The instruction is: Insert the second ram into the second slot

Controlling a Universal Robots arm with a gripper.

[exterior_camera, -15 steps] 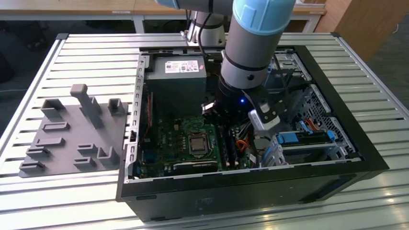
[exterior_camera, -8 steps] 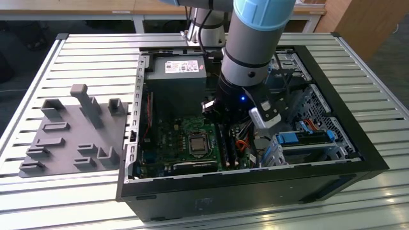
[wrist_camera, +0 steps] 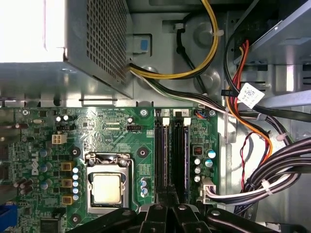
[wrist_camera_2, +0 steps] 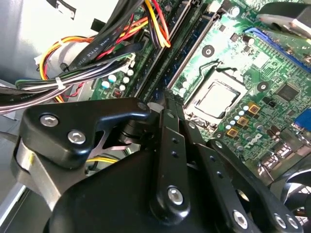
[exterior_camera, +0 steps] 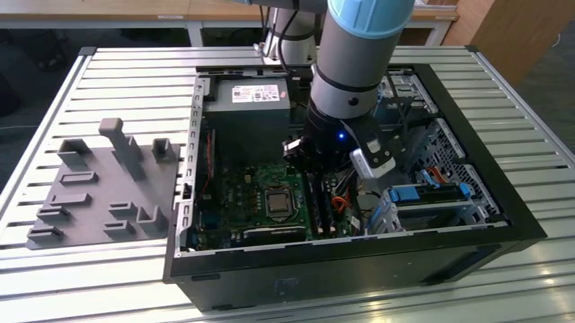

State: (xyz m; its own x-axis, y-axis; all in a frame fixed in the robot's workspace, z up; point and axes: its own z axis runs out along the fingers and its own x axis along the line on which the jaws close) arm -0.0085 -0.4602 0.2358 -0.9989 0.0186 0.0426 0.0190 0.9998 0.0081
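Observation:
My gripper point(exterior_camera: 312, 168) hangs inside the open computer case point(exterior_camera: 359, 259), low over the green motherboard point(exterior_camera: 242, 202). Two long black memory slots lie side by side next to the processor socket point(wrist_camera: 108, 187). In both wrist views the fingertips point(wrist_camera: 167, 194) point(wrist_camera_2: 166, 97) are pressed together with no gap, over the middle of the slot pair point(wrist_camera: 171, 155). A dark bluish strip point(wrist_camera_2: 192, 46) runs along one slot under the tips. It looks like the second ram lying low in its slot, though I cannot tell this for sure.
The power supply point(exterior_camera: 247, 101) fills the far left corner of the case. Cable bundles point(wrist_camera: 262, 179) run close beside the slots. Drive cages with light-blue brackets point(exterior_camera: 427, 195) stand at the exterior view's right. A grey fixture plate point(exterior_camera: 99, 195) lies outside the case at that view's left.

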